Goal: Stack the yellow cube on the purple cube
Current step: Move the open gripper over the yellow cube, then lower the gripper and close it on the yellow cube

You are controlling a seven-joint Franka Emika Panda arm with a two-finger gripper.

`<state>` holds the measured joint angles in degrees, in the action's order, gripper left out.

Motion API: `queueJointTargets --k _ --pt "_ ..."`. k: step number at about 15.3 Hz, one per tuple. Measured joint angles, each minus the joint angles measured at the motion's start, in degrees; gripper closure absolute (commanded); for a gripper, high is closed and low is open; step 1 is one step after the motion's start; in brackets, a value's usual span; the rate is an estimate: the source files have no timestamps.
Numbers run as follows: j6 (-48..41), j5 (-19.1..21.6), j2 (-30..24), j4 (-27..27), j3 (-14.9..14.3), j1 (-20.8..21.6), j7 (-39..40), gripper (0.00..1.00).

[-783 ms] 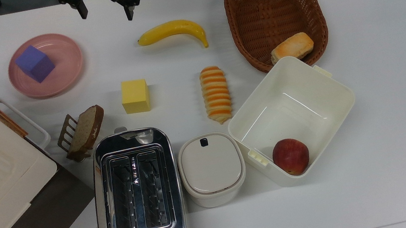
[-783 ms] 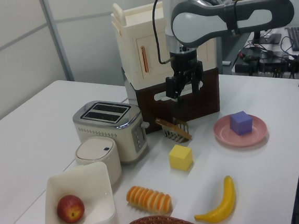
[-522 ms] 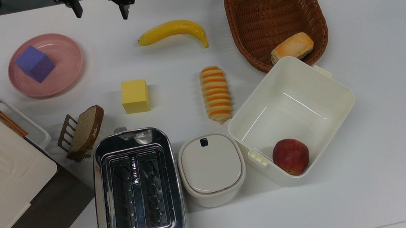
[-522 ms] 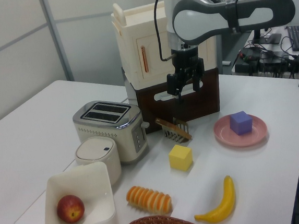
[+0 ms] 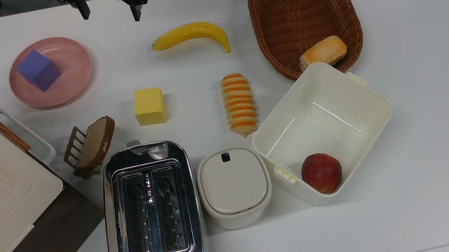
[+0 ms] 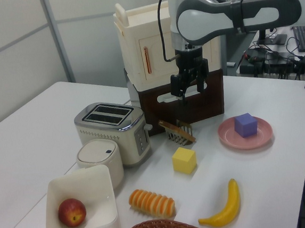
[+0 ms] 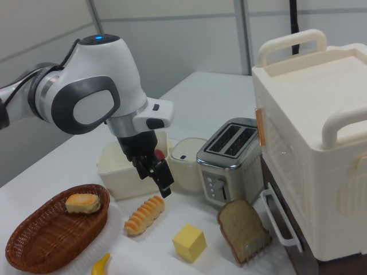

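Since 0.8 s ago the gripper (image 5: pixel 110 12) has barely moved; nothing else has shifted. It hangs with its 2 fingers spread wide and nothing between them, well above the table (image 5: pixel 426 89).

By size: the cream cabinet (image 6: pixel 141 51) stands at the table's back in the left view, the toaster (image 5: pixel 152 216) in front of it. The basket (image 5: pixel 278 9) holds a bun (image 5: pixel 323 52); the open box (image 5: pixel 360 100) holds an apple (image 5: pixel 321 173). The pink plate (image 5: pixel 72 78) carries the purple cube (image 5: pixel 38 70) (tilted corner-on). The yellow cube (image 5: pixel 149 106) sits on the bare table, apart from the plate, between the bread slice (image 5: pixel 94 142) and the striped roll (image 5: pixel 239 104).
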<state>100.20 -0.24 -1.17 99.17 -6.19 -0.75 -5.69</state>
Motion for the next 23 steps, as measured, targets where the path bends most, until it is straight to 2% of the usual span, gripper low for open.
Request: queueJointTargets --k 4,8,10,15,23 --pt "1.0 0.0 0.0 0.9 0.2 0.2 0.0 0.00" --pt "14.8 -0.1 0.6 8.2 1.3 0.2 0.0 0.00" --pt "17.8 -0.5 1.2 11.0 1.4 -0.6 0.0 0.00" --pt "18.5 -5.4 4.6 12.7 1.8 -1.4 0.7 0.00" --pt "19.4 -7.1 8.4 12.7 3.1 -1.3 3.4 0.00"
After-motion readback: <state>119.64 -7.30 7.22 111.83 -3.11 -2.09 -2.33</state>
